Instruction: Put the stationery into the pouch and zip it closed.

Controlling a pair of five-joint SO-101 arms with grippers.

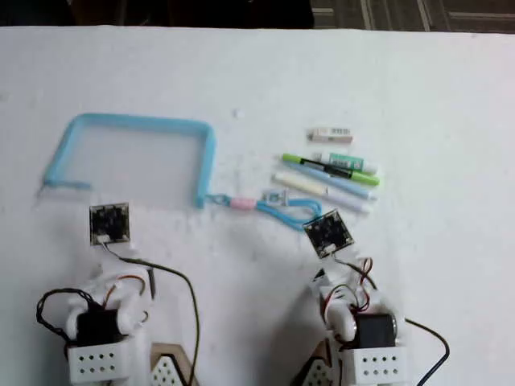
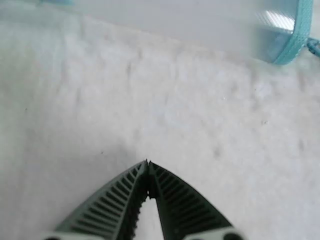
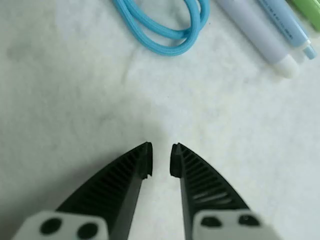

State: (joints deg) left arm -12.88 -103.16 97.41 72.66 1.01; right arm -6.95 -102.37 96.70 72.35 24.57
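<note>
Two robot arms at a white counter (image 1: 418, 80), facing a blue-edged pouch (image 1: 208, 161) and loose stationery.

I see the pouch lying flat, its blue cord (image 1: 286, 212) trailing from its near right corner. Right of the pouch, past the cord, several pens (image 1: 330, 175) lie side by side, an eraser (image 1: 331, 135) just beyond them. My left jaws are closed, tips touching, by the pouch's near edge; my right jaws stand slightly apart, gripping nothing, beside the cord.
</note>
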